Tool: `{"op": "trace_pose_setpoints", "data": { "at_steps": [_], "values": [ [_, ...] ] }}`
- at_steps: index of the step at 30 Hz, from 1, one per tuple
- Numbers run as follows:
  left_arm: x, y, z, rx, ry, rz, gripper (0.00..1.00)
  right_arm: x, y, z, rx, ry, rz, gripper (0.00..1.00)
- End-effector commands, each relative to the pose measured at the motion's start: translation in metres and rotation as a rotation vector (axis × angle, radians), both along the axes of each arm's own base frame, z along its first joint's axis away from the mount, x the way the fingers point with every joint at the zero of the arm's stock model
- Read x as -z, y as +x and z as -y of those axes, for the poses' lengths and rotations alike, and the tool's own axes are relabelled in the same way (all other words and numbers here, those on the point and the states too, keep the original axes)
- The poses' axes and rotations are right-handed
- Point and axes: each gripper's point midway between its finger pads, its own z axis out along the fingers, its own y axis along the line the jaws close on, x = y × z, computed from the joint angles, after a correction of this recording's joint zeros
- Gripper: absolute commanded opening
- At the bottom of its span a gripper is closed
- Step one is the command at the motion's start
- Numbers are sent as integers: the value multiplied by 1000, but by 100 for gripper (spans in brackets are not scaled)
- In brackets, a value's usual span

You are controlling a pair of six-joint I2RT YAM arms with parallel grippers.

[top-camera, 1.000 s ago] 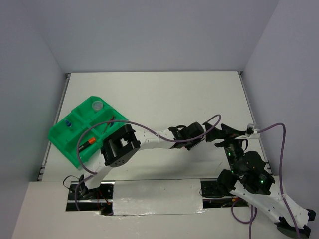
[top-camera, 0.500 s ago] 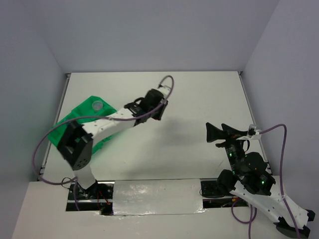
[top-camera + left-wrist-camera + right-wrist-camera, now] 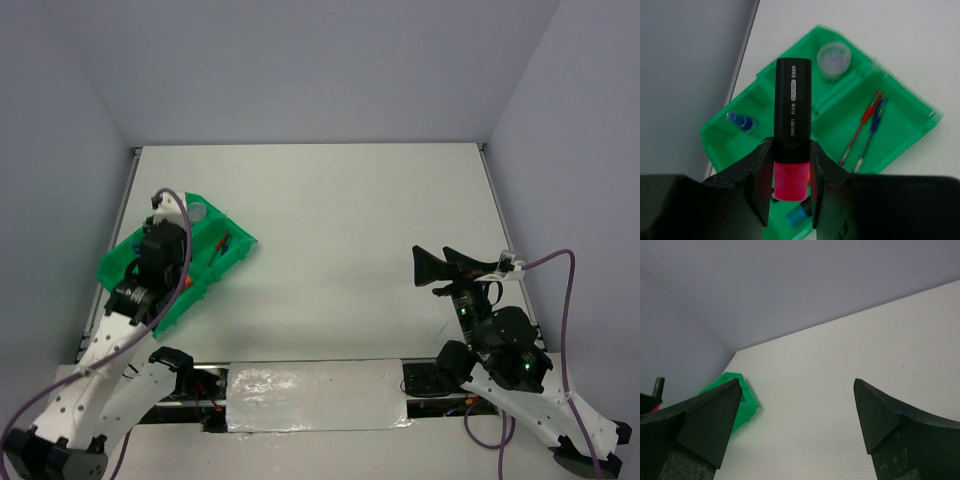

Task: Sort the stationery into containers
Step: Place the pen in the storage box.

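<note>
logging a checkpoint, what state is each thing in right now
left gripper, shut on pink highlighter over the tray
right gripper, open, empty
pens, lying in one tray compartment
bottle, lying on its side
tub, upright in its own compartment

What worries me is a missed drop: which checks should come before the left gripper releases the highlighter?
1. Grip: highlighter clamped in left gripper, ok.
2. Position: gripper above tray, ok.
3. Landing spot free: cannot tell, fingers hide it.
4. Obstacles: pens lie in a side compartment, ok.
5. Other arm: right gripper open, far from tray, ok.
</note>
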Motion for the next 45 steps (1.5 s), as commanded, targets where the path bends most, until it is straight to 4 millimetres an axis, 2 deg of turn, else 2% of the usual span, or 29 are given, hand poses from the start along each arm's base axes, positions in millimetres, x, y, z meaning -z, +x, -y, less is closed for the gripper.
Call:
{"op": "trace_pose_setpoints", "data": {
  "at_steps": [1,2,5,8,10,12,15,18,21,22,25,31,33,38,39,40,41,44,45],
  "values": [
    [32,-25,-23,53,166,-66,0,-10,-3,0,-16,20,42,100],
    [41,-29,-28,61,202,-80,0,-10,-4,1,-16,21,43,100],
    [28,-30,-38,13,179,-44,0,-10,-4,0,-22,23,46,100],
    [49,-29,-54,-63,222,-123,8,-11,-5,0,-23,23,49,100],
    [59,-24,-49,-33,208,-152,13,-11,-5,0,-23,21,47,100],
    [68,-17,-38,42,200,-169,11,-12,-5,1,-25,26,50,100],
    [67,-20,-43,9,201,-153,8,-12,-6,1,-27,28,54,100],
    [61,-24,-49,-21,196,-116,11,-12,-6,1,-30,28,55,100],
    [58,-26,-55,-55,190,-96,30,-13,-7,1,-30,29,56,100],
    [58,-26,-55,-55,189,-94,40,-13,-6,1,-30,28,55,100],
    [58,-25,-54,-49,186,-91,54,-12,-6,1,-26,29,54,100],
    [55,-26,-53,-45,182,-77,56,-12,-5,1,-23,26,50,100],
    [54,-26,-53,-46,179,-71,61,-11,-5,0,-24,23,50,100],
    [41,-29,-54,-66,151,-20,72,-11,-5,0,-24,22,49,100],
    [32,-29,-52,-69,126,14,77,-11,-5,0,-26,23,49,100],
    [29,-31,-50,-62,113,16,93,-11,-5,-1,-26,21,50,100],
    [15,-31,-47,-70,68,57,99,-10,-4,-2,-29,16,46,100],
    [4,-32,-34,-26,-19,69,99,-9,-3,-6,-37,6,44,100],
    [-17,-33,-30,-33,-73,116,99,-8,-1,-8,-37,-4,36,100]
  ]
}}
